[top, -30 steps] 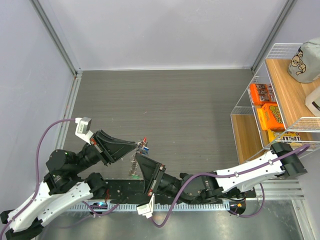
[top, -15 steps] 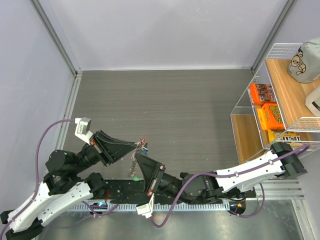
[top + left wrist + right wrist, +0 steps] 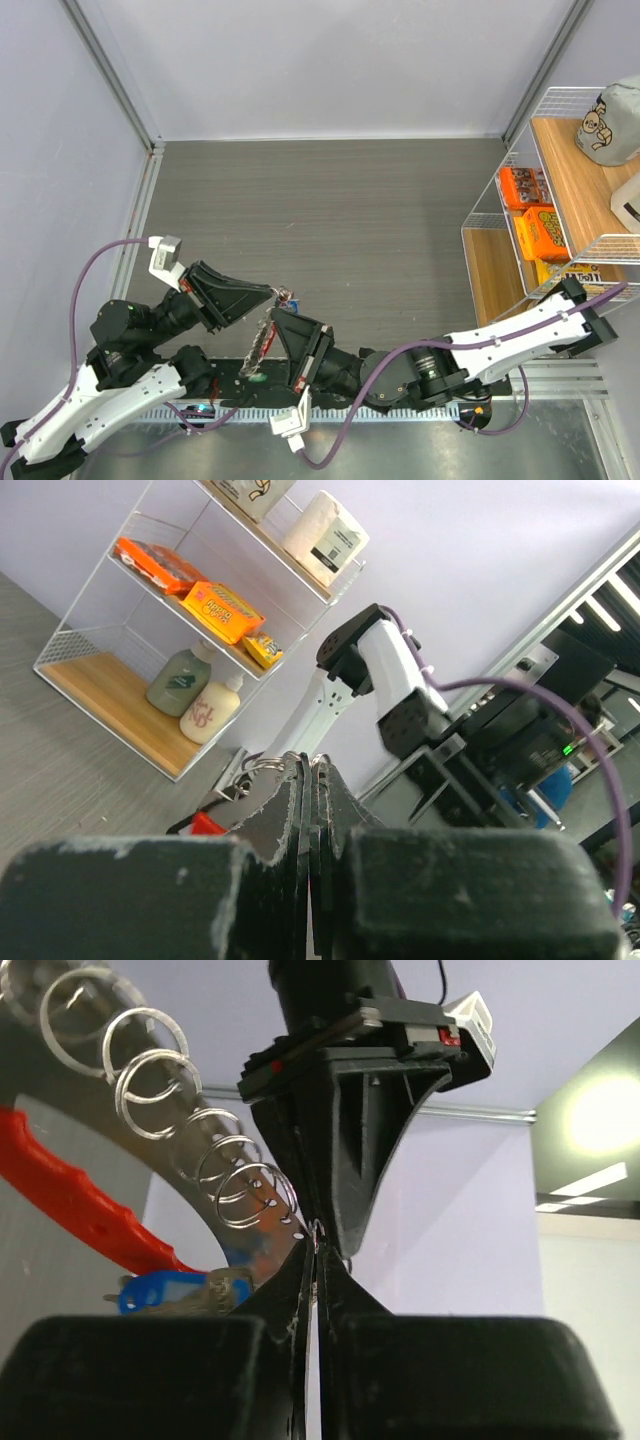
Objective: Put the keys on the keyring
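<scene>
My left gripper (image 3: 274, 292) and right gripper (image 3: 276, 316) meet tip to tip high above the table, both shut. In the left wrist view my left gripper (image 3: 312, 765) pinches the thin metal keyring (image 3: 262, 764), with a red tag (image 3: 207, 823) below it. In the right wrist view my right gripper (image 3: 317, 1245) is shut on thin metal where the silvery chain (image 3: 150, 1080) ends. A key with a blue tag (image 3: 165, 1290) hangs beside it, and a red strip (image 3: 70, 1205) curves along the chain. From above, the keys (image 3: 289, 298) bunch at the tips and the chain (image 3: 260, 345) hangs down to the left.
A wire shelf (image 3: 560, 200) with orange boxes and bottles stands at the right edge; it also shows in the left wrist view (image 3: 150, 610). A perforated rail (image 3: 400, 410) runs along the near edge. Grey walls close the left and back.
The chain has swung out and now stretches further down-left. My right gripper has risen slightly. The left gripper has barely moved.
</scene>
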Controlling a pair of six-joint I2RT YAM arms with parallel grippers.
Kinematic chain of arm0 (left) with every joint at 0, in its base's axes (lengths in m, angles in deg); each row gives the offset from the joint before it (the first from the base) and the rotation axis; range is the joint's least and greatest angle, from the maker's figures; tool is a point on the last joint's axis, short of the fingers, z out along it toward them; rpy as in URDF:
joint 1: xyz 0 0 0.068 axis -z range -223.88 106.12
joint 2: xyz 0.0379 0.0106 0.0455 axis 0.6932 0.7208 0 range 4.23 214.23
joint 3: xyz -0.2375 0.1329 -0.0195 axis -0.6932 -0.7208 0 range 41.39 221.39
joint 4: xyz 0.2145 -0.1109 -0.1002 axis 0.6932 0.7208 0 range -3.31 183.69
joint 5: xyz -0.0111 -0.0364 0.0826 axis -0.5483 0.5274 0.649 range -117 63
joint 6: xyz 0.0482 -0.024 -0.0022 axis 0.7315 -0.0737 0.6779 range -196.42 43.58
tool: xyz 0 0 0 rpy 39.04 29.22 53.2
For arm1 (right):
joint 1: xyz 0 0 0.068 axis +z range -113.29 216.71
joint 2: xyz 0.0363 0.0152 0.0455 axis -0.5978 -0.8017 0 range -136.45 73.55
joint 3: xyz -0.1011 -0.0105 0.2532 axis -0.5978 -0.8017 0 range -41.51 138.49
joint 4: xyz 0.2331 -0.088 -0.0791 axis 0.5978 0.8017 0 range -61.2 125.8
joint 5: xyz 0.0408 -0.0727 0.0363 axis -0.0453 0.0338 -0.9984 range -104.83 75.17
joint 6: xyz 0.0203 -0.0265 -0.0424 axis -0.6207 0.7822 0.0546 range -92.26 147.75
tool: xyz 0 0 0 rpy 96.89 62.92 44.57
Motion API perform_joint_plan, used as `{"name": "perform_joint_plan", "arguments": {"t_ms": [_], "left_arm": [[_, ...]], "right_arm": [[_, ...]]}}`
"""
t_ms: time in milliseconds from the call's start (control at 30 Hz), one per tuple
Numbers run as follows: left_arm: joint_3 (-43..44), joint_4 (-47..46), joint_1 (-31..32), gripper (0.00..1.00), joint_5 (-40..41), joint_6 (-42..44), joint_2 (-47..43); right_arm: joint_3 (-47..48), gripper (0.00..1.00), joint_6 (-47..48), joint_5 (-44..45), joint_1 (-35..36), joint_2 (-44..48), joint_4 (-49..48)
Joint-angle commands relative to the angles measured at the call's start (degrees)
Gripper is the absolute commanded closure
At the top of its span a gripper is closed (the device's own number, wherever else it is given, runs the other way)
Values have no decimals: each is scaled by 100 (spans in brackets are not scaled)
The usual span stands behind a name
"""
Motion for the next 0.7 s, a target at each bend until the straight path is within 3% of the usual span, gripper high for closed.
{"name": "perform_joint_plan", "arguments": {"t_ms": [0,333,667], "left_arm": [[114,141,-8,98,14,546,52],[-105,-201,-8,60,366,1337,-63],[-9,-694,-8,47,-222,2050,841]], "right_arm": [[1137,95,-2260,-34,148,539,2123],[2061,95,-5284,-711,-45,1031,4516],[1991,94,-7428,-712,-318,1707,5800]]}}
